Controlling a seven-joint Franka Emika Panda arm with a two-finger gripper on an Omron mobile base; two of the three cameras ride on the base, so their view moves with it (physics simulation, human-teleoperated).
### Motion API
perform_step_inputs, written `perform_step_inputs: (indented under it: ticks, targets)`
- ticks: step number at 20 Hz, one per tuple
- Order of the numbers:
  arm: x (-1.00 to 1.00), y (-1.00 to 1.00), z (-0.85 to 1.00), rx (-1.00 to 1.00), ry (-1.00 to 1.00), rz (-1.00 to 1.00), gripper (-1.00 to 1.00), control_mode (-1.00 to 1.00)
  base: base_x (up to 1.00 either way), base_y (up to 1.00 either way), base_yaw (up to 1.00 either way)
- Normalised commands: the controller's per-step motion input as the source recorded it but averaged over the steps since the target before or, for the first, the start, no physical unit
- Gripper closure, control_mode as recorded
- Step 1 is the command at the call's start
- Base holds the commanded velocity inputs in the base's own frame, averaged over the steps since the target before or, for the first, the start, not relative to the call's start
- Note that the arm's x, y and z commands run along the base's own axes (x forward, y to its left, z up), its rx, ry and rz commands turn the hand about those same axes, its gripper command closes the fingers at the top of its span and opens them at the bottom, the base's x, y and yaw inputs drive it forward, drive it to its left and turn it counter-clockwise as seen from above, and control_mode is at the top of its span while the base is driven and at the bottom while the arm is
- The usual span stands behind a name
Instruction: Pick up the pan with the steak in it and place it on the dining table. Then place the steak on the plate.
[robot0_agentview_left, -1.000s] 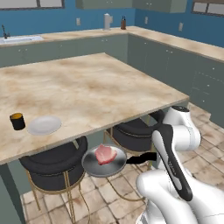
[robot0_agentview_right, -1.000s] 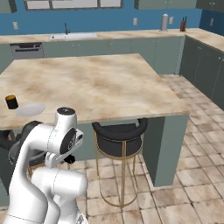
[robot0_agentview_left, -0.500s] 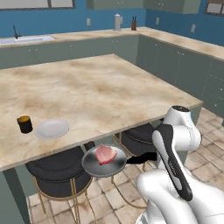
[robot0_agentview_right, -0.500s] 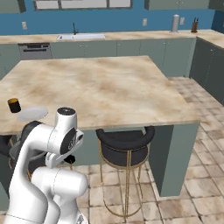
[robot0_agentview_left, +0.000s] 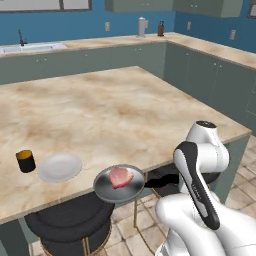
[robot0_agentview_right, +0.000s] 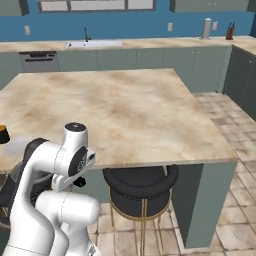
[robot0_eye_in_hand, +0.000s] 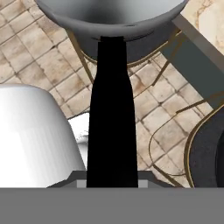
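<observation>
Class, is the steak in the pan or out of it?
In: the steak lies inside the pan, within its rim.

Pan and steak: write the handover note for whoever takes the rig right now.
Gripper: shut on the pan by its black handle.
Pan: carried in the air at the near edge of the dining table, over the stools, not set down.
Steak: lying in the pan.
Plate: on the table, bare, beside a black-and-orange cup.
Done: pan picked up.
Left: set the pan on the table, then move the steak to the plate.
</observation>
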Motion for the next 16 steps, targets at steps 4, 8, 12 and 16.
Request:
perform_step_inputs:
  ticks: [4,8,12,16]
  targets:
    - [0.0,0.0,0.0,0.0,0.0,0.0,1.0,1.0,0.69,-0.1,0.02]
    - [0.0,0.0,0.0,0.0,0.0,0.0,1.0,1.0,0.79,-0.06,0.01]
    - [0.0,0.0,0.0,0.0,0.0,0.0,1.0,1.0,0.69,-0.11,0.0]
    - [0.0,0.0,0.0,0.0,0.0,0.0,1.0,1.0,0.33,-0.03,0.0]
